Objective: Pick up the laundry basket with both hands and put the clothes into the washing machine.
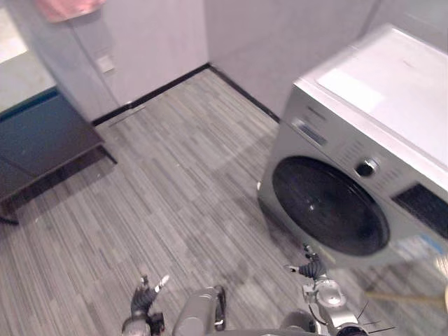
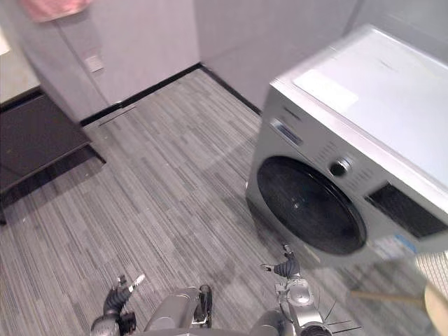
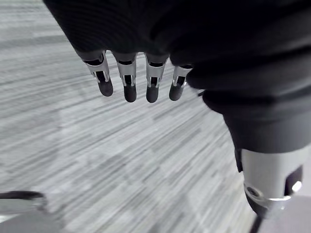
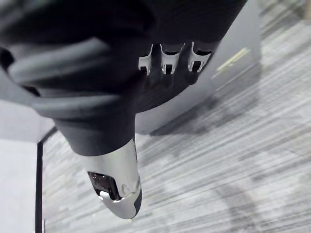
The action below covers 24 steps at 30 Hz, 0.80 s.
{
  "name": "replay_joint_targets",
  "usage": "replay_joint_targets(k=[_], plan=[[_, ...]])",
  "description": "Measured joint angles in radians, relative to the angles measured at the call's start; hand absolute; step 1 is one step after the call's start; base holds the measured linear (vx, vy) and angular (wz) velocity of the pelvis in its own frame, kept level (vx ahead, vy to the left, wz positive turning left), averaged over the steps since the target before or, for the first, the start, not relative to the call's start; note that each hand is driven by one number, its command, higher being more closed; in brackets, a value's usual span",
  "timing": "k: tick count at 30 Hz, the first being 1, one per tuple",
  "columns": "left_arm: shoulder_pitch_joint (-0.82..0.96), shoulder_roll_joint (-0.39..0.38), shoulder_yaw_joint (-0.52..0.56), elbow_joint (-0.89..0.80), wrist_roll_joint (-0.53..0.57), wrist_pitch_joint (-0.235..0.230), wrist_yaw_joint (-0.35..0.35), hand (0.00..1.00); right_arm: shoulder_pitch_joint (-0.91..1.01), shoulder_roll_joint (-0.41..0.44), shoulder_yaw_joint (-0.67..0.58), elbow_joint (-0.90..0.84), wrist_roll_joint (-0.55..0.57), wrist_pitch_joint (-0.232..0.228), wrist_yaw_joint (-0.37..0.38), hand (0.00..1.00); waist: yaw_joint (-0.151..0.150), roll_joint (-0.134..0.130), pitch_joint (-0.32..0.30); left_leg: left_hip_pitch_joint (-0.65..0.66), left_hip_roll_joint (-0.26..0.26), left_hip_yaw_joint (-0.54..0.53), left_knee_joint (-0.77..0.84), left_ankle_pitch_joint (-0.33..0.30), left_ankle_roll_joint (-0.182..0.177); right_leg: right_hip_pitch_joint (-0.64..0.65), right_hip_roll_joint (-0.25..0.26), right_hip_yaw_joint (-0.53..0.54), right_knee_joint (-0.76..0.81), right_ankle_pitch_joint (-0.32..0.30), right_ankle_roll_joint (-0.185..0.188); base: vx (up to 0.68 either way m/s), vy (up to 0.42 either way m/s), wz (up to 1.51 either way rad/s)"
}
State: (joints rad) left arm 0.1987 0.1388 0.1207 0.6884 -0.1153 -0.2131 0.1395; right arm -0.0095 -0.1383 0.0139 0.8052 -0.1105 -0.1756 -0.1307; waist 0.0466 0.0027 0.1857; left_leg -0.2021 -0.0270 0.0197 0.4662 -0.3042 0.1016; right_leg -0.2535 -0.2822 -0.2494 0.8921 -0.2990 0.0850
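The silver washing machine [image 1: 350,140] stands at the right, its round dark door [image 1: 329,204] closed. My left hand [image 1: 143,299] hangs low over the striped grey floor, well left of the machine; its fingers [image 3: 129,82] are straight and hold nothing. My right hand [image 1: 312,269] hangs just in front of the machine's lower front, below the door, also open and holding nothing, with its thumb [image 4: 116,184] sticking out. The machine's grey base [image 4: 233,53] shows past its fingers. A pale woven thing [image 2: 435,269] at the lower right edge may be the basket; I cannot tell.
A low dark table [image 1: 42,143] stands at the left against the wall. Something pink [image 1: 66,7] hangs at the top left. A thin wooden stick [image 1: 402,298] lies near the machine's front right. Grey walls meet in a corner behind the machine.
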Motion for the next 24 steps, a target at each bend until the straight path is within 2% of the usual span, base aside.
replay_joint_targets(k=[2,3,4,5,6,7,8,9,10,11,12,13,14,15,16,18,19,20,21,22,24], plan=[[-0.010,-0.004,-0.009,-0.014,-0.004,-0.005,0.006,0.00,-0.002,-0.004,0.003,-0.038,0.002,-0.001,-0.001,0.00,-0.013,0.003,0.003,0.069,-0.027,-0.074,-0.050,-0.006,0.008,-0.099,0.061,0.021,-0.083,-0.016,-0.002,0.49,0.003,1.15],[-0.025,-0.010,-0.013,-0.013,-0.009,-0.007,0.014,0.00,-0.003,-0.010,0.003,-0.053,0.002,-0.003,-0.001,0.00,-0.030,0.004,0.005,0.096,-0.030,-0.119,-0.067,-0.011,0.009,-0.149,0.098,0.050,-0.165,-0.006,0.005,0.36,-0.052,1.43],[-0.037,-0.012,-0.024,-0.012,-0.010,-0.010,0.016,0.00,0.000,-0.016,0.003,-0.067,0.003,-0.003,-0.001,0.00,-0.038,0.011,0.010,0.120,-0.033,-0.170,-0.080,-0.013,0.006,-0.183,0.131,0.088,-0.268,0.021,0.029,0.48,-0.117,1.74],[-0.054,-0.010,-0.045,-0.009,-0.010,-0.012,0.016,0.00,0.009,-0.025,0.003,-0.081,0.003,-0.003,-0.001,0.00,-0.051,0.010,0.014,0.147,-0.045,-0.230,-0.092,-0.014,0.005,-0.205,0.153,0.134,-0.412,0.086,0.048,0.50,-0.185,1.86],[-0.059,-0.013,-0.054,-0.010,-0.009,-0.017,0.015,0.00,0.011,-0.031,0.003,-0.083,0.003,-0.003,0.000,0.00,-0.059,-0.003,0.020,0.185,-0.050,-0.266,-0.105,-0.028,-0.022,-0.200,0.160,0.182,-0.533,0.155,0.040,0.61,-0.281,1.82],[-0.059,-0.014,-0.057,-0.004,-0.007,-0.019,0.015,0.00,0.022,-0.030,0.003,-0.084,0.003,-0.003,0.000,0.00,-0.061,-0.013,0.021,0.215,-0.054,-0.294,-0.112,-0.052,-0.051,-0.200,0.157,0.204,-0.591,0.243,0.020,0.64,-0.371,1.79],[-0.060,-0.019,-0.066,0.018,-0.007,-0.019,0.015,0.00,0.039,-0.031,0.004,-0.083,0.003,-0.002,0.001,0.00,-0.061,-0.012,0.017,0.242,-0.051,-0.331,-0.103,-0.068,-0.071,-0.189,0.154,0.220,-0.544,0.351,-0.036,0.57,-0.323,1.58],[-0.058,-0.037,-0.082,0.029,-0.007,-0.019,0.015,0.00,0.042,-0.041,0.006,-0.081,0.003,-0.001,0.003,0.00,-0.058,0.019,0.012,0.238,-0.026,-0.335,-0.052,-0.056,-0.100,-0.184,0.159,0.165,-0.491,0.312,-0.043,0.56,-0.315,1.24],[-0.055,-0.044,-0.081,0.030,-0.007,-0.019,0.016,0.00,0.030,-0.037,0.006,-0.084,0.002,-0.002,0.004,0.00,-0.056,0.027,0.014,0.206,-0.009,-0.315,0.015,-0.032,-0.141,-0.170,0.158,0.148,-0.487,0.286,-0.059,0.55,-0.271,0.77],[-0.047,-0.054,-0.076,0.030,-0.007,-0.016,0.016,0.00,0.017,-0.032,0.011,-0.084,0.002,-0.002,0.004,0.00,-0.056,0.033,0.014,0.147,0.013,-0.257,0.139,0.017,-0.215,-0.141,0.170,0.123,-0.492,0.258,-0.074,0.61,-0.339,0.34],[-0.036,-0.065,-0.069,0.029,-0.008,-0.016,0.016,0.00,0.008,-0.028,0.032,-0.085,0.004,-0.002,0.005,0.00,-0.039,0.039,0.017,0.071,0.080,-0.136,0.333,0.140,-0.218,-0.063,0.212,0.106,-0.536,0.236,-0.106,0.51,-0.268,0.11],[-0.035,-0.066,-0.069,0.029,-0.008,-0.016,0.015,0.00,0.007,-0.026,0.036,-0.085,0.004,-0.002,0.005,0.00,-0.030,0.039,0.018,0.053,0.106,-0.107,0.379,0.172,-0.209,-0.038,0.222,0.104,-0.552,0.233,-0.112,0.46,-0.229,-0.08],[-0.033,-0.067,-0.071,0.029,-0.008,-0.015,0.014,0.00,0.006,-0.018,0.035,-0.084,0.004,-0.002,0.004,0.00,-0.024,0.036,0.019,0.016,0.156,-0.041,0.471,0.151,-0.184,0.029,0.239,0.087,-0.597,0.228,-0.123,0.44,-0.179,0.15],[-0.047,-0.069,-0.071,0.027,-0.007,-0.017,0.014,0.00,0.006,-0.004,0.029,-0.084,0.012,-0.003,0.002,0.00,-0.031,0.021,0.020,-0.020,0.179,0.019,0.493,0.118,-0.164,0.104,0.234,0.067,-0.647,0.228,-0.124,0.43,-0.166,0.27],[-0.053,-0.069,-0.071,0.026,-0.007,-0.018,0.014,0.00,0.007,-0.005,0.021,-0.084,0.018,-0.004,0.002,0.00,-0.032,0.016,0.021,-0.030,0.184,0.042,0.471,0.105,-0.163,0.131,0.230,0.060,-0.669,0.229,-0.125,0.38,-0.127,0.37],[-0.067,-0.070,-0.070,0.023,-0.007,-0.019,0.014,0.00,0.000,-0.008,-0.006,-0.081,0.023,-0.006,0.002,0.00,-0.032,0.010,0.024,-0.040,0.183,0.077,0.318,0.074,-0.171,0.193,0.219,0.040,-0.720,0.229,-0.123,0.32,-0.054,0.26],[-0.073,-0.069,-0.069,0.019,-0.003,-0.019,0.014,0.00,-0.001,-0.010,-0.025,-0.078,0.022,-0.006,0.000,0.00,-0.034,0.012,0.023,-0.040,0.180,0.087,0.109,0.079,-0.181,0.223,0.212,0.016,-0.744,0.230,-0.120,0.27,0.010,0.31],[-0.080,-0.068,-0.069,0.020,0.002,-0.019,0.014,0.00,0.001,-0.012,-0.040,-0.073,0.022,-0.006,0.000,0.00,-0.034,0.021,0.019,-0.025,0.177,0.086,-0.071,0.123,-0.204,0.239,0.213,0.000,-0.752,0.229,-0.106,0.26,0.030,0.30],[-0.082,-0.069,-0.070,0.019,0.002,-0.019,0.014,0.00,0.003,-0.021,-0.047,-0.073,0.022,-0.006,0.000,0.00,-0.033,0.029,0.017,-0.021,0.177,0.085,-0.155,0.190,-0.206,0.248,0.218,-0.004,-0.756,0.223,-0.094,0.25,0.114,0.17],[-0.079,-0.070,-0.070,0.022,0.003,-0.020,0.013,0.00,0.004,-0.035,-0.053,-0.070,0.018,-0.006,0.000,0.00,-0.032,0.060,0.014,-0.016,0.188,0.072,-0.244,0.344,-0.177,0.277,0.246,-0.005,-0.759,0.199,-0.061,0.25,0.125,0.26],[-0.086,-0.054,-0.071,0.034,0.009,-0.017,0.013,0.00,0.011,-0.020,-0.056,-0.064,0.016,-0.004,0.000,0.00,-0.035,0.037,0.004,0.027,0.159,0.066,-0.306,0.340,-0.167,0.291,0.213,-0.008,-0.752,0.185,-0.045,0.19,0.128,0.27]])
